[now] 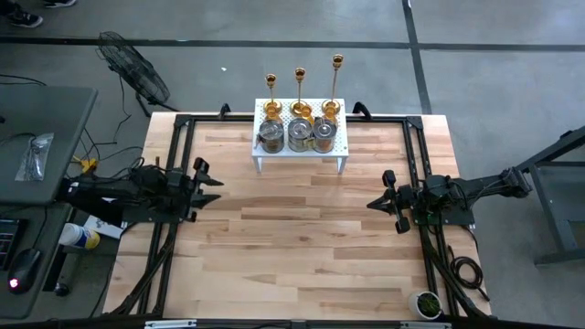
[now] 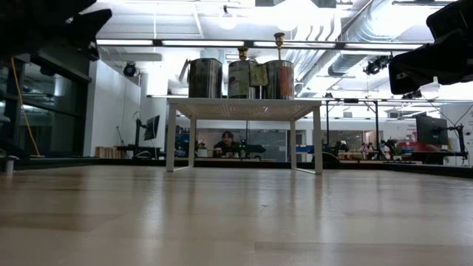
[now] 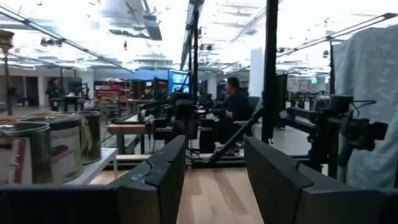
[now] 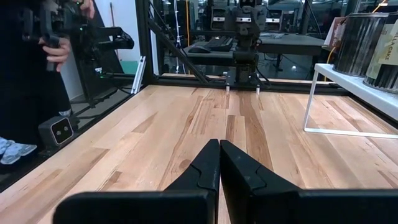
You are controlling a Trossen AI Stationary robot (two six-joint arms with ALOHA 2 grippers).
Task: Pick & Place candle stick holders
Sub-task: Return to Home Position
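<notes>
1. Well, my left gripper (image 3: pixel 214 144) hangs over the left side of the wooden table (image 1: pixel 302 260) and points across toward my other arm. Its fingers are partly open with nothing between them.
2. The white perforated rack (image 1: pixel 302 157) stands at the far middle of the table, well apart from both my grippers. Every holder I can make out is on top of it.
3. Along the rack's back edge, three slender shiny gold candlesticks stand upright on round bases, long axes vertical. The left candlestick (image 1: pixel 271 94) is the shortest, the middle candlestick (image 1: pixel 299 91) is taller, and the right candlestick (image 1: pixel 335 82) is the tallest.
4. In front of them, three squat silvery round pots sit on their flat bottoms in a close row across the rack. They are the left pot (image 1: pixel 271 136), the middle pot (image 1: pixel 300 134) and the right pot (image 1: pixel 324 133). From table height they hide the lower stems of the candlesticks.
5. My right gripper (image 4: pixel 219 146) hangs over the right side of the table and points back toward the left arm. Its fingers are pressed together and grip nothing.
</notes>
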